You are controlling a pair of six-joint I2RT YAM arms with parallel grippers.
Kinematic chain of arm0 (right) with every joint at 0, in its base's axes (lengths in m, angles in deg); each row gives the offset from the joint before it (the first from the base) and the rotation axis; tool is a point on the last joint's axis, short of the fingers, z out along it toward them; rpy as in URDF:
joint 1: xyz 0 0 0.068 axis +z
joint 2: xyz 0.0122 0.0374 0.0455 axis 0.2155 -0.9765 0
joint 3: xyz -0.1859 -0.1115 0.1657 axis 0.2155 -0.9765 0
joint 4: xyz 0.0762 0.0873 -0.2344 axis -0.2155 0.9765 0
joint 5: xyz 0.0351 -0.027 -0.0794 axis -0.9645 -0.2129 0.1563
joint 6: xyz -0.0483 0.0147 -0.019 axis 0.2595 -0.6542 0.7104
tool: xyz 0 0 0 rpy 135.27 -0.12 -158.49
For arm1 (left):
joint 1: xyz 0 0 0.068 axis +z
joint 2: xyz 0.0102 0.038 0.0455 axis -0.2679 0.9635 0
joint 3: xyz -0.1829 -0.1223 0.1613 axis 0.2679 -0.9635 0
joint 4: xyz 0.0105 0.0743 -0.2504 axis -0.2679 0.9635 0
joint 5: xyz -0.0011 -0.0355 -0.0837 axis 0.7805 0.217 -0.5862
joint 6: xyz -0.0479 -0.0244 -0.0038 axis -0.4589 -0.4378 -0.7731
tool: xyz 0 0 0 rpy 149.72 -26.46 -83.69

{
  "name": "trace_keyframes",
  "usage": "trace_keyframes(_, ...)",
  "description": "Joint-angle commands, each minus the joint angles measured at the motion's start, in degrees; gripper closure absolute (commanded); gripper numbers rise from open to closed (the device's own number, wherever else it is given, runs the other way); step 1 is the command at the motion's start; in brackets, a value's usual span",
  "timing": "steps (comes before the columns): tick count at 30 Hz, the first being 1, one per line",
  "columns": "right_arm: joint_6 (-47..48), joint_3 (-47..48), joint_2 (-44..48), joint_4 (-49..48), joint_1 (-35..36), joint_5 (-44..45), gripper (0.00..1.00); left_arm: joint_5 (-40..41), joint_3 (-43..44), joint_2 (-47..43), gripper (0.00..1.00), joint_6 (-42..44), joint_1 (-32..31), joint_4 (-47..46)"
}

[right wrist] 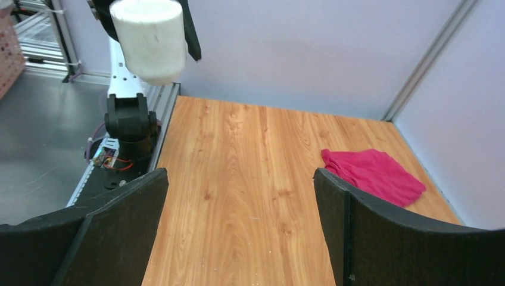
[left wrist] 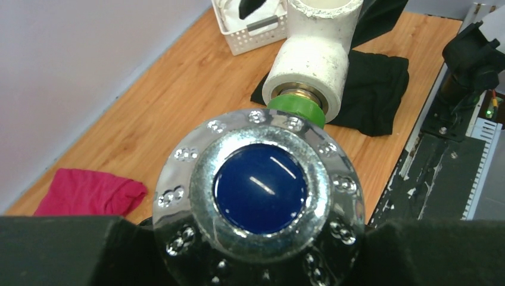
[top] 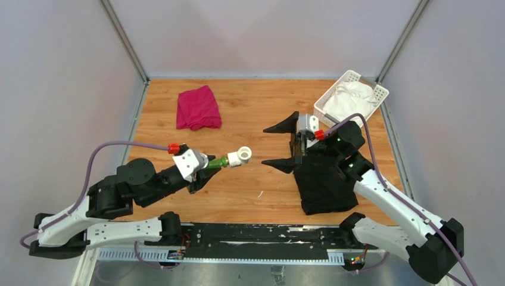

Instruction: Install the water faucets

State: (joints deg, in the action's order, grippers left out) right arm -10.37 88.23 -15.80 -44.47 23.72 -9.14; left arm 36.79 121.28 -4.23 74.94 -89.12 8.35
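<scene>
We record a green tap point(top: 218, 161), its knob point(left wrist: 260, 187) chrome with blue centre, and a white fitting point(top: 241, 156). Also magenta cloth point(top: 198, 107), black cloth point(top: 324, 185).

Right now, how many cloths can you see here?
3. The red cloth lies far left; the black cloth lies near right, partly under the right arm; the white cloth is in the basket, far right. Others may hide under the arms.

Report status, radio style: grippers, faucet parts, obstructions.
Left gripper shut on green tap, white fitting seated on its end. Right gripper open, empty, facing the fitting. Nothing between them; black cloth lies under right arm.
</scene>
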Motion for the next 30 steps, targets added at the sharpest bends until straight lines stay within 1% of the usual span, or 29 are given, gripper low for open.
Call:
trace_keyframes(1,-1.81,3.76,-2.88,-3.60,2.16,-4.54,0.02,-0.90,-1.54,-1.02,1.00,-2.24,0.10,-3.72)
trace_keyframes(5,-10.55,6.07,-6.39,-7.47,4.13,-7.05,0.02,-1.22,-2.82,-0.27,1.00,-1.87,0.10,-4.97)
trace_keyframes(9,-16.01,6.82,-8.16,-11.54,5.51,-7.66,0.02,-1.26,-3.52,-0.14,1.00,-1.30,0.09,-6.45)
trace_keyframes(15,-17.82,7.95,-10.55,-12.59,7.00,-7.76,0.03,-2.08,-4.73,0.36,1.00,-1.38,0.10,-7.41)
trace_keyframes(22,-18.26,8.90,-11.86,-13.29,9.61,-8.50,0.05,-1.14,-5.22,-0.03,1.00,-1.14,0.08,-8.28)
trace_keyframes(24,-18.03,9.06,-11.95,-13.19,10.03,-8.38,0.08,-1.04,-5.48,-0.13,1.00,-1.05,0.09,-8.51)
trace_keyframes(30,-18.60,9.01,-12.44,-13.05,10.63,-8.38,0.31,-0.85,-5.83,-0.11,1.00,-0.96,0.12,-8.87)
